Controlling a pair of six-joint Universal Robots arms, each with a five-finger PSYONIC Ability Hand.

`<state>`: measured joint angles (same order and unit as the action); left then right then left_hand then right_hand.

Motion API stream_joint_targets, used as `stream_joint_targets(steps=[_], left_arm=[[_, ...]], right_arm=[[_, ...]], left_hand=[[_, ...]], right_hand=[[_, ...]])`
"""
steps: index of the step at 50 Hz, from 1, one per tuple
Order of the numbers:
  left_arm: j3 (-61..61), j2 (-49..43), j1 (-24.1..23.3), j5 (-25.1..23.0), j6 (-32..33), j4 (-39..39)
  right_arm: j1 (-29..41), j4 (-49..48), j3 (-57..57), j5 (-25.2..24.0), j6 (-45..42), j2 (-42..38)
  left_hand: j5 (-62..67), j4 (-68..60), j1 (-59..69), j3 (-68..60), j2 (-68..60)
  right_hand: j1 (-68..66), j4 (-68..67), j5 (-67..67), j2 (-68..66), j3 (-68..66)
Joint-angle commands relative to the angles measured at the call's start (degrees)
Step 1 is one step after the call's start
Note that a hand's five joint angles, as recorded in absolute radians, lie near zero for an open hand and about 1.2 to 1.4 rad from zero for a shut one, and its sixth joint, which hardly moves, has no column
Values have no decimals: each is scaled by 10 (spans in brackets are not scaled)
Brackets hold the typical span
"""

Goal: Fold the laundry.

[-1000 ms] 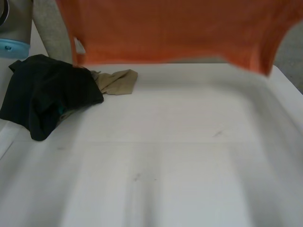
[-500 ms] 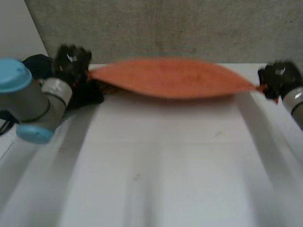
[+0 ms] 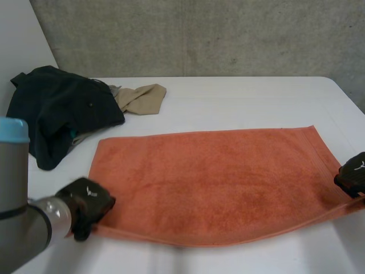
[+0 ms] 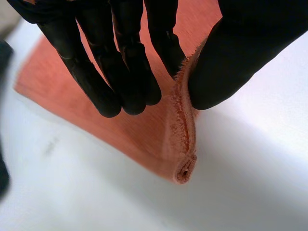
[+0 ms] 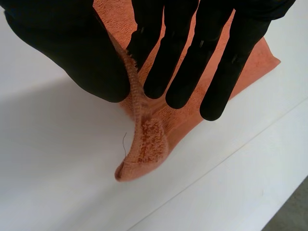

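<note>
1. Left hand [image 3: 86, 204]: at the near left corner of the orange towel [image 3: 211, 182], thumb and fingers clamped on the hem, which stands up as a ridge between them.
2. Right hand [image 3: 353, 174]: at the near right corner, pinching the hem the same way (the corner tip curls free below the fingers).
3. Orange towel: spread flat across the middle of the white table [image 3: 239, 97], long side across; the near edge is slightly raised and bows between the two hands.
4. Dark garment [image 3: 57, 111] and tan garment [image 3: 140, 97]: heaped at the far left, just beyond the towel's far left corner.

Risks: both pinches sit close to the hem, so a quick lift could pull a corner loose. Uneven travel of the hands would probably skew the fold. A left hand carried too far could snag the heap.

Room: bare table beyond the towel's far edge, widest at centre and right; only a narrow strip in front.
</note>
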<state>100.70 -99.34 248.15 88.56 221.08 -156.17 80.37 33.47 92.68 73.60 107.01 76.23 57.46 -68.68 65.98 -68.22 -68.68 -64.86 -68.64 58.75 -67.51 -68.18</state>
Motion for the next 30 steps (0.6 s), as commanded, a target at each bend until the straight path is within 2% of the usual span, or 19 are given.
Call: stream_joint_targets(steps=[1, 6, 13, 21, 26, 29, 30], left_arm=[[-128, -71, 10, -12, 0, -86], [-259, -184, 18, -5, 1, -135], [-398, -298, 16, 42, -5, -119], [-516, -373, -1, 70, -8, -118], [-590, -423, -7, 75, -6, -115], [-626, -451, -9, 84, -10, -108], [-632, -455, -10, 87, -12, -105]], right_arm=[[35, -52, -85, 11, 87, -75], [63, -154, -155, 8, 165, -131], [94, -304, -247, 7, 227, -225], [129, -404, -354, 8, 273, -332], [145, -430, -434, 18, 297, -409], [151, -424, -482, 30, 303, -454], [152, -419, -491, 35, 304, -463]], left_hand=[[125, -113, 140, -118, -113], [125, -113, 140, -118, -113], [125, -113, 140, -118, -113], [125, -113, 140, -118, -113], [125, -113, 140, -118, -113], [125, -113, 140, -118, -113], [-16, 28, -1, 24, 28]], right_hand=[[-151, -114, 113, -125, -118], [-151, -114, 113, -125, -118], [-151, -114, 113, -125, -118], [-151, -114, 113, -125, -118], [-151, -114, 113, -125, -118], [466, 504, -505, 492, 499], [549, 586, -587, 575, 582]])
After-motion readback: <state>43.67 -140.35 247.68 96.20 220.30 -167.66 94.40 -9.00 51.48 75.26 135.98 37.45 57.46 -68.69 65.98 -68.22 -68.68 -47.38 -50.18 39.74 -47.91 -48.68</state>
